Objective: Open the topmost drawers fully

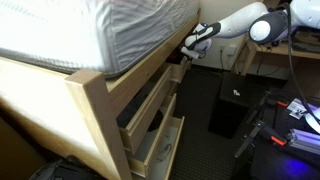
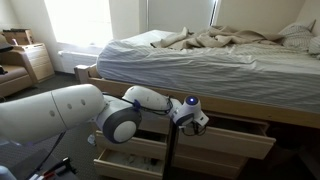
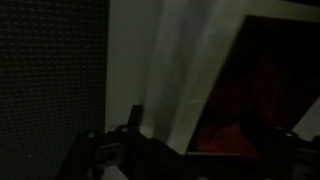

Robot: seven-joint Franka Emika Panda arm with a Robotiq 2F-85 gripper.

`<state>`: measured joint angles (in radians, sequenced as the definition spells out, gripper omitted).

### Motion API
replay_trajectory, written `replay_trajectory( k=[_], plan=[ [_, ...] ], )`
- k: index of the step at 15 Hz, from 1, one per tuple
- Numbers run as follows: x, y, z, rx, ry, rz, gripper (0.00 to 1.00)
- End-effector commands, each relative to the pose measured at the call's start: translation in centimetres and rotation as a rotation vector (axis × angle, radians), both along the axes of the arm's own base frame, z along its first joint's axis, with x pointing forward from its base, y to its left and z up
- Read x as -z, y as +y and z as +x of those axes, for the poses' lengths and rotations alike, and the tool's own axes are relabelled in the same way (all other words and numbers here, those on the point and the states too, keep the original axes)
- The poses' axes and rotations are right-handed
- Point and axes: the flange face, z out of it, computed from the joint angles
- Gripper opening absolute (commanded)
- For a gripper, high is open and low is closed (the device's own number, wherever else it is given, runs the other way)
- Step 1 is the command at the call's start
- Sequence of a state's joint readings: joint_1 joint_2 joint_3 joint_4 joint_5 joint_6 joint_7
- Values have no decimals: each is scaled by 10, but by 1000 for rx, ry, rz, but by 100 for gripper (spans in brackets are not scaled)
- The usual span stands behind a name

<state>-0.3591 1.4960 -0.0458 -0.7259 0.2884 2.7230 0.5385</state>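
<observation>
Pale wood drawers sit under the bed in both exterior views. The top drawer is pulled out part way, and its front also shows in an exterior view. My gripper is at the far end of that top drawer, just under the bed rail, and it shows against the drawer front in an exterior view. The wrist view is dark. There my gripper's fingers stand apart on either side of a pale wood panel, with a dark reddish drawer inside to the right.
A lower drawer stands further in below the top one. The mattress overhangs the frame, and a bed post is close. A black box and cables lie on the floor. A nightstand stands far off.
</observation>
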Motion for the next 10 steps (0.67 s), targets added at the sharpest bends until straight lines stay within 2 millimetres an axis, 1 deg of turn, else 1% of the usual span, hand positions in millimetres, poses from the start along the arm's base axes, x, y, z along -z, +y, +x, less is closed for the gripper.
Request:
replay_trajectory(
  k=[1,2,3,4,5,6,7,8,10],
  plan=[
    [31,-41,-35,-16,164,32,100],
    [31,-40,-35,-4,164,17,100],
    [28,-40,-33,13,158,-3,100],
    [28,-36,-32,12,152,-9,100],
    [23,-26,-24,-4,151,-16,100],
    [3,-37,-23,15,137,-44,100],
    [-21,-41,-18,11,125,-63,100],
    [-10,12,10,-25,1,9,100],
    [0,16,7,-38,27,14,100]
  ],
)
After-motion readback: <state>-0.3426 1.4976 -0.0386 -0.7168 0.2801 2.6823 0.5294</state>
